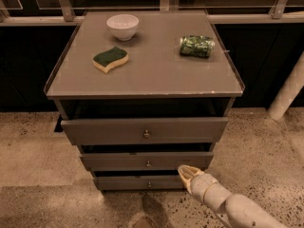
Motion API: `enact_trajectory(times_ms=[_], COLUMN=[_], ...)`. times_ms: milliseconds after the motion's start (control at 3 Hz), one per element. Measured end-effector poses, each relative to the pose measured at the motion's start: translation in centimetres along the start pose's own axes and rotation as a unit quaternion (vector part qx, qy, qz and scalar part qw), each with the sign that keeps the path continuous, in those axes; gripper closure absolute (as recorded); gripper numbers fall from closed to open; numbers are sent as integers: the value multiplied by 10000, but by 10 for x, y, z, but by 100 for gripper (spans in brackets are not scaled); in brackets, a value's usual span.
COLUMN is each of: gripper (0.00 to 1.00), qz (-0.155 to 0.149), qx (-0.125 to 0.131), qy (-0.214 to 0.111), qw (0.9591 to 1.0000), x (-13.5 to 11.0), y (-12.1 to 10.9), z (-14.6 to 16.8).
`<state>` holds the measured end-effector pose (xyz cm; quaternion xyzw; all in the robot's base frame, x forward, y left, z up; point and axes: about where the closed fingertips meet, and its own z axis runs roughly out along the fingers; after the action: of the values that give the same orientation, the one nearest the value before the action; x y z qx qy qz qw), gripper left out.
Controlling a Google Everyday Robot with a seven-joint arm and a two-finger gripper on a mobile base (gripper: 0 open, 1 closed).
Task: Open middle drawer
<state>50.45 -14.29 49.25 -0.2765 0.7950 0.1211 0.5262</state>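
The middle drawer (118, 161) is a grey flat front with a small round brass knob (148, 164), between a taller top front (95, 130) and a slimmer bottom front (123, 182). A dark gap shows above it. My gripper (186, 172), cream-coloured on a white jointed arm (228, 204), comes in from the lower right. Its tip sits just below the right end of the middle drawer's front, well to the right of the knob. It holds nothing that I can see.
On the cabinet top (156, 75) are a white bowl (123, 26), a green and yellow sponge (110, 59) and a green can on its side. The top drawer stands pulled out. A white post (287, 93) rises at the right. Speckled floor (42, 175) surrounds the cabinet.
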Motion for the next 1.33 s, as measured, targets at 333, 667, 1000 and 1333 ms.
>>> enact_trajectory(times_ms=[333,667,1000,1333], gripper=[100,100,100,100], qz=[128,55,-92,-82], qx=[117,172,229,189], qy=[-123,-250,-340,-310], qw=[9998,9995,9991,9993], x=[19,17,5,5], y=[-23,-48,-75,-89], z=[31,57,78,95])
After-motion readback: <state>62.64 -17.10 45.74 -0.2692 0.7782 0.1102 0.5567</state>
